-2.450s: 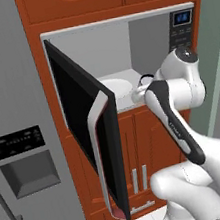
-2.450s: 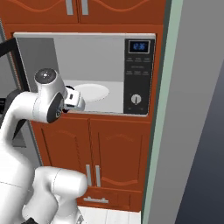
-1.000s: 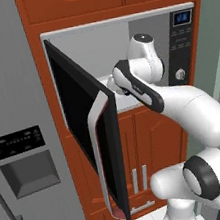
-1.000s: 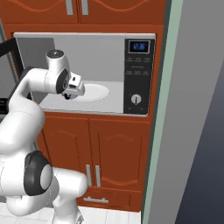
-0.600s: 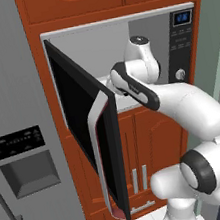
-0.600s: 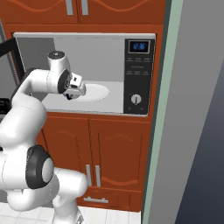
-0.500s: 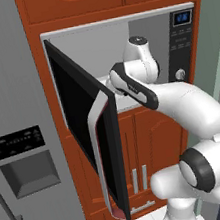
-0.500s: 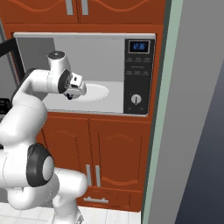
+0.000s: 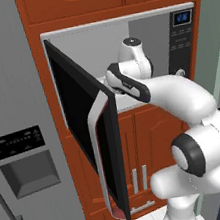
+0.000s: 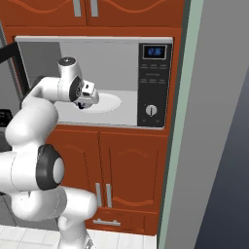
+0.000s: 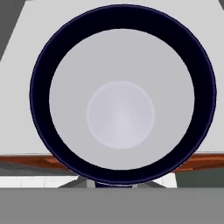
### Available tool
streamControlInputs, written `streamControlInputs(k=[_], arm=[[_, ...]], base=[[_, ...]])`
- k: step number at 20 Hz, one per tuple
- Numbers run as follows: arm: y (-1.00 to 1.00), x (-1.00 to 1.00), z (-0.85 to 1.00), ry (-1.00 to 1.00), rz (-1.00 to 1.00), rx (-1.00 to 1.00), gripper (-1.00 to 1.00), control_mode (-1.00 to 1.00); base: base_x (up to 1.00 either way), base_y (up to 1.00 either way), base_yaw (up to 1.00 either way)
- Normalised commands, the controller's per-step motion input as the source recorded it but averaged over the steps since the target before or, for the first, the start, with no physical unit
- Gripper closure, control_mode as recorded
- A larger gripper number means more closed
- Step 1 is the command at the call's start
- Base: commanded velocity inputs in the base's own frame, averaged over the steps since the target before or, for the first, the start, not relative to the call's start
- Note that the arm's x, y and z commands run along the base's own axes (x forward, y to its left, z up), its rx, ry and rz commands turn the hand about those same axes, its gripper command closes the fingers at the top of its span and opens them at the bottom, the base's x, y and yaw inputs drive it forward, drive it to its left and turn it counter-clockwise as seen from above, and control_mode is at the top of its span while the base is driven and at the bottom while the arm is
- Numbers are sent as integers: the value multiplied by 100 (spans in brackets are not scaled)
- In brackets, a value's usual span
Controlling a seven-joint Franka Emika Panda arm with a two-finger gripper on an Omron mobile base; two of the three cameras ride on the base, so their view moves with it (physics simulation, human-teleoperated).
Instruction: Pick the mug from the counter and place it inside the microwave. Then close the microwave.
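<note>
Both base views face the microwave from either side; the hand view looks closely into the mug.

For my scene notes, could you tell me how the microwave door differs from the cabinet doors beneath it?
The microwave door stands swung open; the cabinet doors are shut. The microwave door is black glass in a black frame; the cabinet doors are reddish-brown wood with paired silver handles. Both belong to the same cabinet column.
</note>
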Motion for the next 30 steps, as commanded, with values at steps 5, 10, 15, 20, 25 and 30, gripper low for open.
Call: streamControlInputs(k=[5, 10, 15, 20, 25, 30], arm=[[0, 42, -19, 4, 0, 0, 100, -100], [0, 45, -13, 4, 0, 0, 100, -100], [0, 44, -9, 4, 0, 0, 100, -100], [0, 34, -15, 3, 0, 0, 100, -100], [0, 28, -16, 3, 0, 0, 100, -100], [0, 27, -18, 1, 0, 0, 100, -100]], base=[[0, 0, 0], [0, 0, 0], [0, 0, 0], [0, 0, 0], [0, 0, 0], [0, 0, 0]])
